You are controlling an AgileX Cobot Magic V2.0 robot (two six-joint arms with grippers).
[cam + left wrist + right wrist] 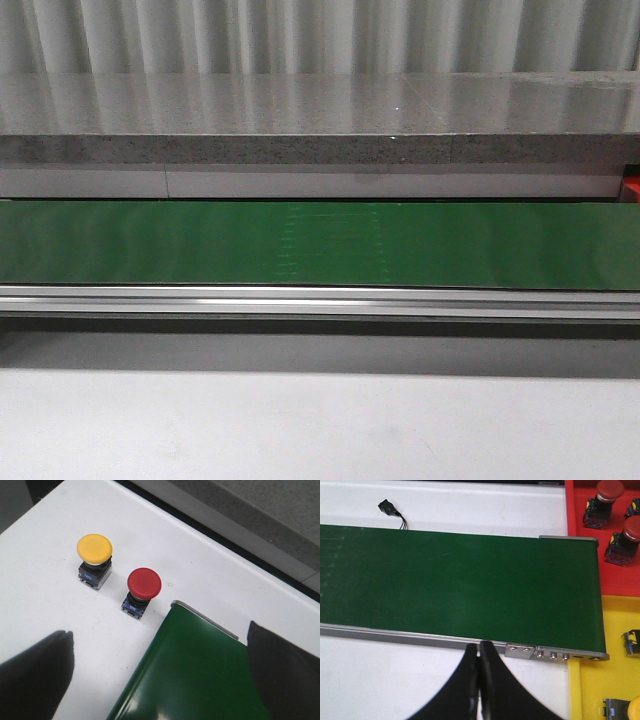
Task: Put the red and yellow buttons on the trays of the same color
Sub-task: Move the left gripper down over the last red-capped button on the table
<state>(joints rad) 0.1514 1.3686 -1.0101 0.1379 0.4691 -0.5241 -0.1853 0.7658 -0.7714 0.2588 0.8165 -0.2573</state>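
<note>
A yellow button (94, 547) and a red button (144, 582) are seen standing on the white table (40, 595) beside the green belt (200, 675). The left gripper (160, 670) is spread wide, unladen; a pick seems pending. The right gripper (479, 690) is pinched together, unladen, near the red tray (580, 510) and yellow tray (615, 625).

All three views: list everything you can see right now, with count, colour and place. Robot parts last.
Conveyor belt: one, green, running across the table in front of the robot.
Yellow button: one, on the white surface off the belt's end, in the left wrist view.
Red button: one, beside the yellow one, nearer the belt's end.
Red tray: one, past the belt's other end, holding at least two red buttons.
Yellow tray: one, next to the red tray, holding parts of two buttons cut off by the frame.
Small black connector: one, on the white surface beyond the belt.
Left gripper: open, empty.
Right gripper: shut, empty.
</note>
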